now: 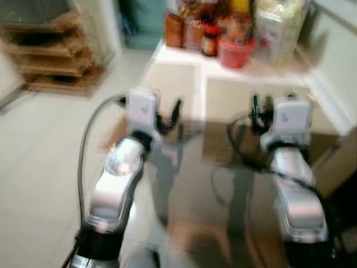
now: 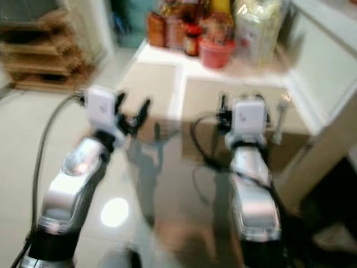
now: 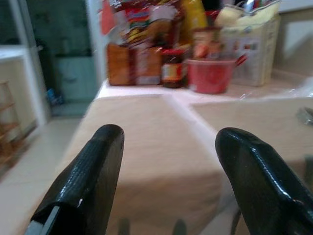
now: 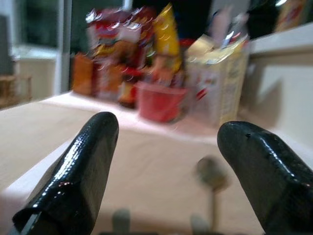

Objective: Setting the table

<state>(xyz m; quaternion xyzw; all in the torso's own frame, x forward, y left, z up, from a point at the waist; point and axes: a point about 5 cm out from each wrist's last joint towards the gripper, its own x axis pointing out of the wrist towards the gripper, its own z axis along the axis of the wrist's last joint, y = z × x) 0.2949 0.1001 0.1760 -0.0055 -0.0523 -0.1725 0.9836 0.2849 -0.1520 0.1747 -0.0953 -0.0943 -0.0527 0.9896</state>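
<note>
Approach step, by the look of it: both arms held out over the near edge of the desk (image 1: pixel 245 95), nothing picked up yet. Left gripper (image 3: pixel 168 161) jaws spread wide, empty; right gripper (image 4: pixel 168 161) jaws likewise wide apart, empty. Head views are blurred, so best to settle before any reach. Likely target is a spoon (image 4: pixel 211 178) lying flat on the tan placemat (image 4: pixel 161 166), just ahead of the right gripper; in the right eye view it is hidden behind that gripper. To do it well: lower the right jaws straight over the handle, straddle it across its width, close only when the fingertips touch the mat. Thin flat metal, may slide or tip. Containers sit close together at the far end of the desk: a red bowl (image 3: pixel 211 74), contents can't be made out; a dark jar (image 3: pixel 172 68) with a red lid, dark filling; snack packets (image 3: pixel 142 44) and a clear bag (image 3: pixel 254 41) behind.
</note>
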